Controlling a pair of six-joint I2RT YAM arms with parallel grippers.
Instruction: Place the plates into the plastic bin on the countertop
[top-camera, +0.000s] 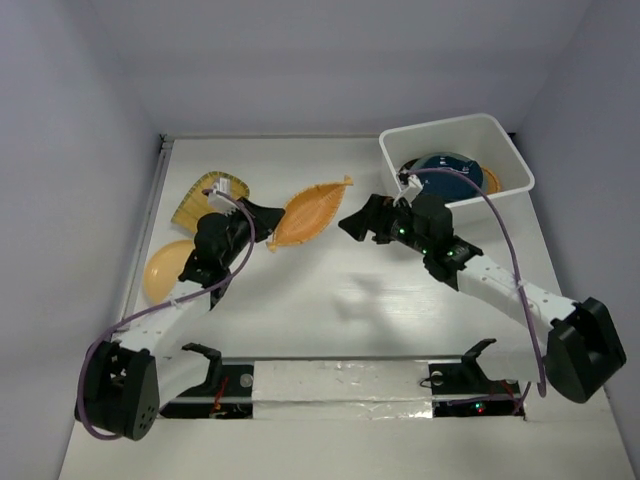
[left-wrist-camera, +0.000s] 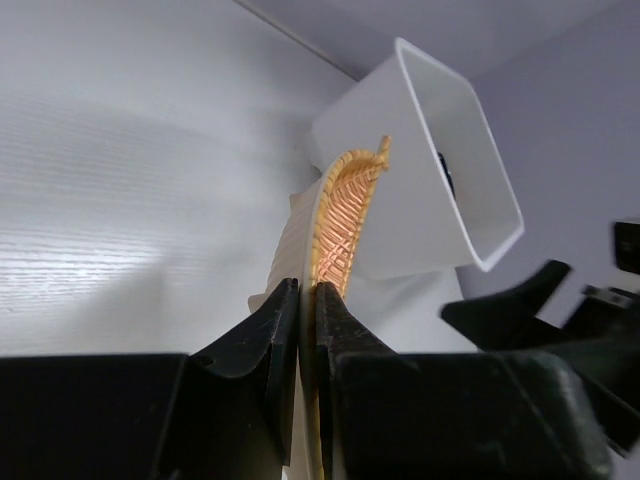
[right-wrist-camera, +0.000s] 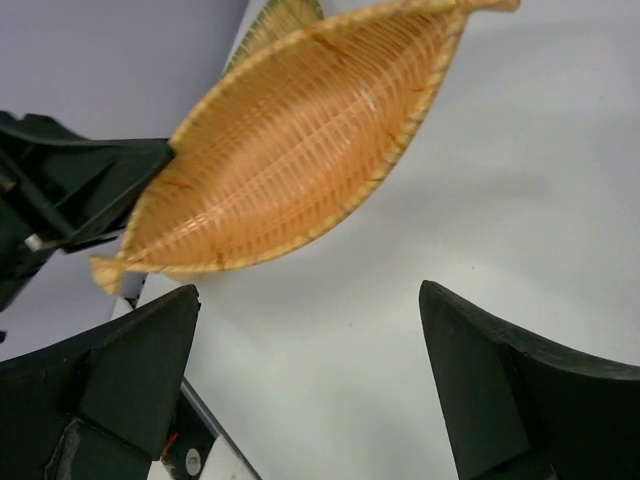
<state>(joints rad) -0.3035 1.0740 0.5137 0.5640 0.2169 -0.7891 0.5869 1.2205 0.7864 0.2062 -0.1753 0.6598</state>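
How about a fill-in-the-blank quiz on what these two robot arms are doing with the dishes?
1. The left tool is shut on the rim of the boat-shaped plate, whose colour is ____.
2. The right tool holds nothing, and its fingers stand ____.
3. The round plate already lying inside the plastic bin is dark ____.

Missing words: orange; open; blue.

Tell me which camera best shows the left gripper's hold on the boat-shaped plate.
Left wrist: the left gripper pinches the boat-shaped plate edge-on at its rim. Right wrist shows its woven inside, grip at one end. Top external shows it small, the grip partly hidden.
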